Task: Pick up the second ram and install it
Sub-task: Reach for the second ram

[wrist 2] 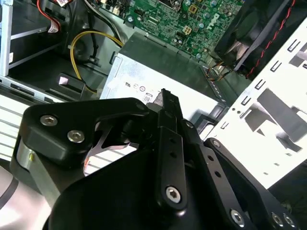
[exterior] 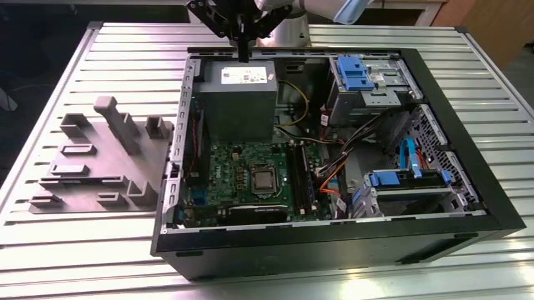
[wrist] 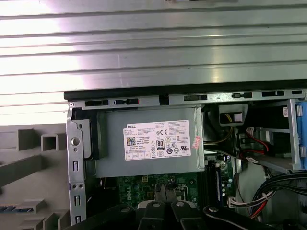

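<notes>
By the table's (exterior: 100, 262) edge on the exterior view's left sits the grey fixture (exterior: 100, 159). A dark-blue sliver in it, in the first wrist view, I take for the second ram (wrist: 6, 209), not yet lifted. Further in, one stick (wrist: 217, 178) seems seated on the motherboard (exterior: 242, 175). Nearest me, the gripper (exterior: 242, 56) hovers over the power supply (exterior: 237, 100) at the case's near wall, pincer pinched narrow and empty. I judge the pick unstarted; it calls for opening up and crossing to the fixture.
</notes>
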`<move>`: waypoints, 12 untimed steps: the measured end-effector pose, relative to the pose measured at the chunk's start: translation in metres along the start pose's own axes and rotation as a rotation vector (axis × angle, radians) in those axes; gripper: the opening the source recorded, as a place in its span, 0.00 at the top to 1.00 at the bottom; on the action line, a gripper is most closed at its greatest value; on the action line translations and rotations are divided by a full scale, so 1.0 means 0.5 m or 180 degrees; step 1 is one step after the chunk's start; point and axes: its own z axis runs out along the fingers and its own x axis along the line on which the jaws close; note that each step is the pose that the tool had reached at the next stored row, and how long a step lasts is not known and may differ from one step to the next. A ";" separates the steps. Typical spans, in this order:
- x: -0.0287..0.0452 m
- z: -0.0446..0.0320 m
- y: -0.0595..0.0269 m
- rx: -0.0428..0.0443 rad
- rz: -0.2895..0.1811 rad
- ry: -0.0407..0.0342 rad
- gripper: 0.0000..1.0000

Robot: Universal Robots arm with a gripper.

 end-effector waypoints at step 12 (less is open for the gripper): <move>0.048 0.000 -0.004 0.0000 -0.0001 -0.0001 0.90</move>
